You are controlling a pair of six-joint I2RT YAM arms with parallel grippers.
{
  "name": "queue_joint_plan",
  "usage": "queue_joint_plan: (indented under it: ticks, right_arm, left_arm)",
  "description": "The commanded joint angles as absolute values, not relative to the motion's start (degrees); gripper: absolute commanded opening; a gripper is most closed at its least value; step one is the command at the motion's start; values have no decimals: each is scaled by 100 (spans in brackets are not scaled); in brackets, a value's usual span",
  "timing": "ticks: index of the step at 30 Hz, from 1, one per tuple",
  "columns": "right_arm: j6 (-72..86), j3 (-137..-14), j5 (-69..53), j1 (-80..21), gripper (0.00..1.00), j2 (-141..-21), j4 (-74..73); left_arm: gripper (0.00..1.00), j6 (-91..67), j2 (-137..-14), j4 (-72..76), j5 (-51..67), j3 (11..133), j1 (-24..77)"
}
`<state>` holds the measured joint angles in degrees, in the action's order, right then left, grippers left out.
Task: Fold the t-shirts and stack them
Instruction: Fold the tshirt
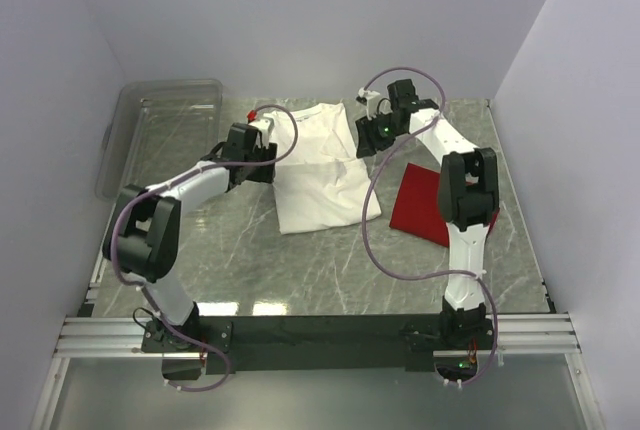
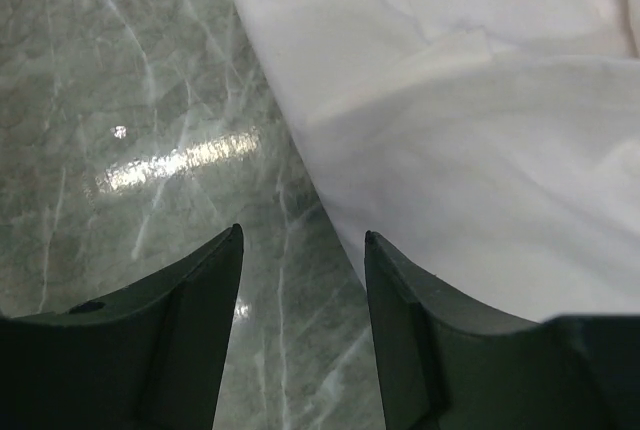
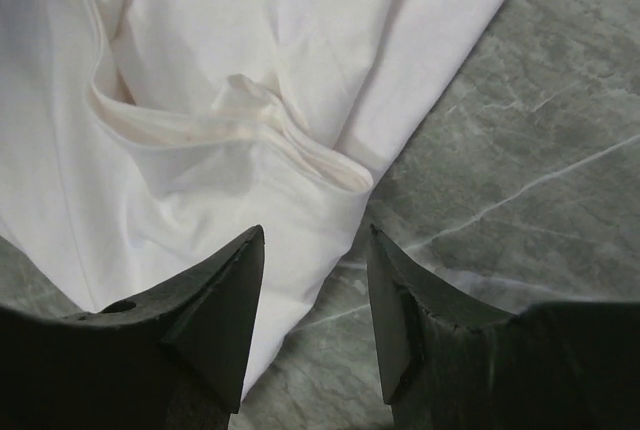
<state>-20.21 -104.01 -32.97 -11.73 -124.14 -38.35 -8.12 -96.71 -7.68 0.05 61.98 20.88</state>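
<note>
The white t-shirt [image 1: 318,170] lies partly folded in the middle of the marble table. The red t-shirt [image 1: 425,203] lies folded flat to its right, partly under the right arm. My left gripper [image 2: 303,240] hovers open at the white t-shirt's [image 2: 470,120] left edge, marble between its fingers. My right gripper [image 3: 315,235] hovers open over the right edge of the white t-shirt [image 3: 220,120], above a rumpled fold. Neither gripper holds anything.
A clear plastic bin [image 1: 160,130] stands at the far left of the table, beside the left arm. Grey marble table [image 1: 300,270] stretches in front of the shirts. White walls close in on the left, back and right.
</note>
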Motion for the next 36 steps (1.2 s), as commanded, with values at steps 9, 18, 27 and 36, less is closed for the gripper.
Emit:
queue_joint_plan:
  ticks: [9,18,27,36]
  right_arm:
    - [-1652,-11329,-3059,-1169,52,-13051,-4263]
    - [-1644,-11496,-3067,-1187,50,-13254,-4342]
    - [-1617,-11645,-3067,-1195,48,-13394,-4438]
    - [-1591,-11909,-3059,-1248,48,-13632,-4658]
  left_arm:
    - [56,-1389,-10397,-703,316,6987,1925]
    - [53,-1389,-10819,-703,404,7242,1907]
    - [35,-1424,-11215,-791,623,7567,1855]
    - [18,-1476,-11180,-703,800,7523,1784]
